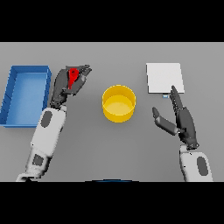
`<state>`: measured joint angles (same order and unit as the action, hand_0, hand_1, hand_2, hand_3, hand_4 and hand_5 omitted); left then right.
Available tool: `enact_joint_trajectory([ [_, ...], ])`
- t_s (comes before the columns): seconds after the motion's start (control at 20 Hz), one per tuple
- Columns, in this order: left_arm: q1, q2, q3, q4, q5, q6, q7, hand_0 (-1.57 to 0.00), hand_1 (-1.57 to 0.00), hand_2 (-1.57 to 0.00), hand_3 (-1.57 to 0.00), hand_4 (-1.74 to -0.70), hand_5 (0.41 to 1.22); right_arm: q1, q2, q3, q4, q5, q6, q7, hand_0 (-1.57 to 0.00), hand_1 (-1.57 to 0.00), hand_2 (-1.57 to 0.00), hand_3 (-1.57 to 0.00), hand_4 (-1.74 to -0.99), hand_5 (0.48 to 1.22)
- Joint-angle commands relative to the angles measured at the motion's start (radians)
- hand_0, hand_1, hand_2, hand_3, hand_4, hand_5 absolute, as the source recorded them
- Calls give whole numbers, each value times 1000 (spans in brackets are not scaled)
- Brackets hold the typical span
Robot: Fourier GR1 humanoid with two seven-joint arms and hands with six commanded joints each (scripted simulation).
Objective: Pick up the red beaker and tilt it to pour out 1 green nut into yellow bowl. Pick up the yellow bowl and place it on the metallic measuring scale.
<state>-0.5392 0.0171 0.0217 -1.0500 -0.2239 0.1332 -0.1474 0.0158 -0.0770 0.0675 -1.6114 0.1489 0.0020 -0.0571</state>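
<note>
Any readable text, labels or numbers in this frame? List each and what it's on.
None readable.
Scale: a small light-blue patch at its near edge, too small to read.
Red beaker in the left hand, yellow bowl, blue tray, right hand: no markings.

A grey table [109,148] carries a blue tray [26,95] at its left edge, a yellow bowl [118,103] near the middle, and a flat pale scale [164,78] well to the bowl's right, farther back.
</note>
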Motion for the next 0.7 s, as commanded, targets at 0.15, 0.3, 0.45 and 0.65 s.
enact_joint_trajectory([
  [0.15,-10,51,-71,-73,-101,-16,109,-1565,-1565,-1565,-1560,-1616,1170,-6,-10,-7,8,-8,10,-13,1,1,1,1,-1277,667],
  [0.3,-27,65,-89,-74,-131,-30,138,-1565,-1565,-1565,-1560,-1616,1151,1,-4,-3,-5,-8,8,-16,1,1,1,1,-1277,677],
  [0.45,-52,94,-132,-87,-187,-52,164,-1567,-1567,-1567,-1564,-1661,1126,0,-5,-4,-1,-9,10,7,1,1,1,1,-1273,686],
  [0.65,-136,154,-262,-59,-357,-101,218,-1569,-1569,-1569,-1568,-1708,1133,7,3,6,-17,-4,7,15,1,1,1,1,-1276,689],
])
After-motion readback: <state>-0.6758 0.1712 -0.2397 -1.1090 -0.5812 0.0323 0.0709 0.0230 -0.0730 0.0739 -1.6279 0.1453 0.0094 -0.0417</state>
